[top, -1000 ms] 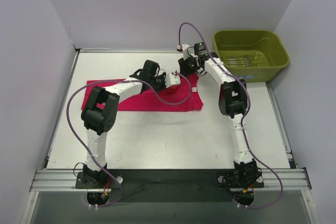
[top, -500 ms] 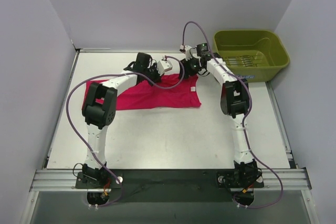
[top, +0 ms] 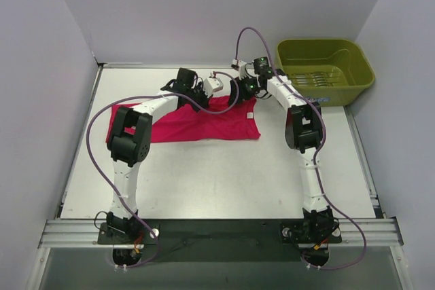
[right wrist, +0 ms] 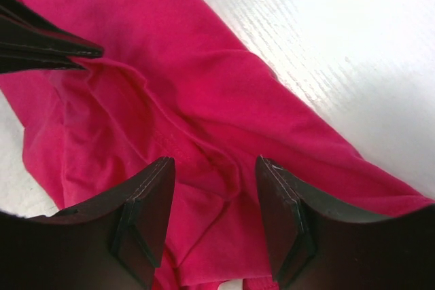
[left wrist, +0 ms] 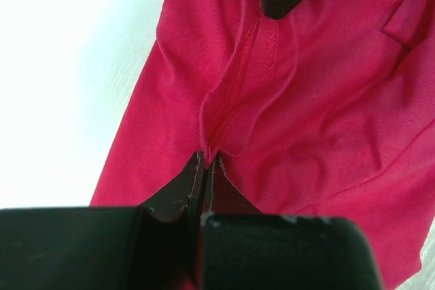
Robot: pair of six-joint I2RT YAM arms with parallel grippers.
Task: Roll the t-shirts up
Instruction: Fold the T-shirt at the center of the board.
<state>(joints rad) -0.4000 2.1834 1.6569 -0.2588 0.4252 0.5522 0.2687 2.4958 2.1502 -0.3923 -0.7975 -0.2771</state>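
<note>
While my left gripper (left wrist: 206,168) is pinching the t-shirt (left wrist: 326,100), my right gripper (right wrist: 214,166) is hanging half open over it.

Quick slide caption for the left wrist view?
The left gripper shut on a pinched ridge of the thin magenta-red t-shirt, white table beside it.

Olive-green bin (top: 361,66) at the white table's (top: 217,174) far right corner, its floor seemingly slotted.
</note>
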